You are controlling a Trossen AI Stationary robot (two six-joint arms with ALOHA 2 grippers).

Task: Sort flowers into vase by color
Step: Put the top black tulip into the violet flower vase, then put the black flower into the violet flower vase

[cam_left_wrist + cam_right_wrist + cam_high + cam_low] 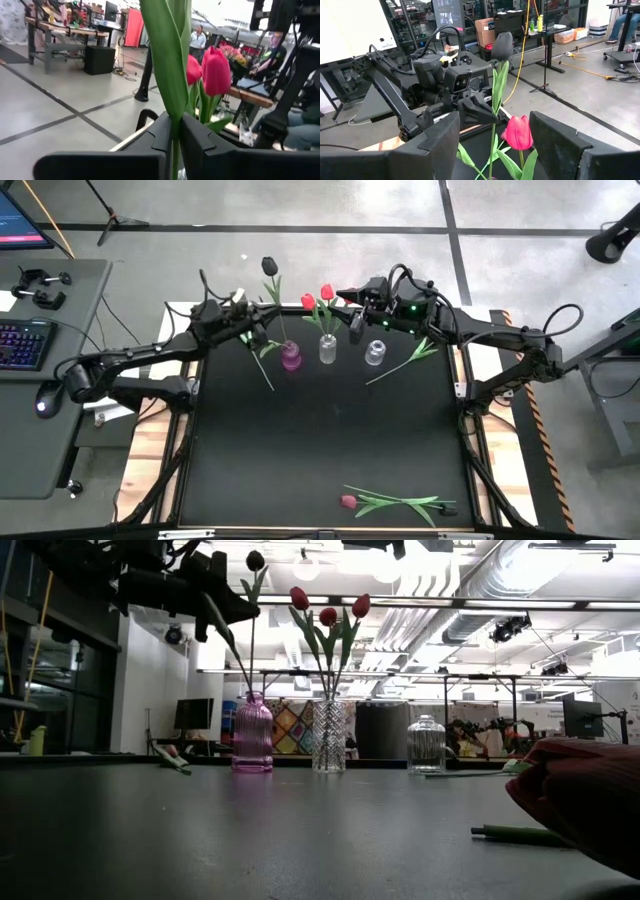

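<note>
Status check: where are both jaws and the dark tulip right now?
Left gripper shut on the dark tulip, stem in pink vase. Right gripper open, empty, above clear vases. Pink flower lies near front edge. Nothing in the way.

We count three vases at the far side of the table: one pink vase [290, 358], one clear cut-glass vase [328, 350] and one clear round vase [374, 353]. We count one dark maroon tulip [268, 266] standing in the pink vase with a second stem leaning beside it, its head hidden, and three red tulips [328, 616] in the cut-glass vase. One pink tulip [348, 502] lies at the near edge, and two loose green stems [405, 363] lie by the vases, their heads hidden from us. We count two arms.
</note>
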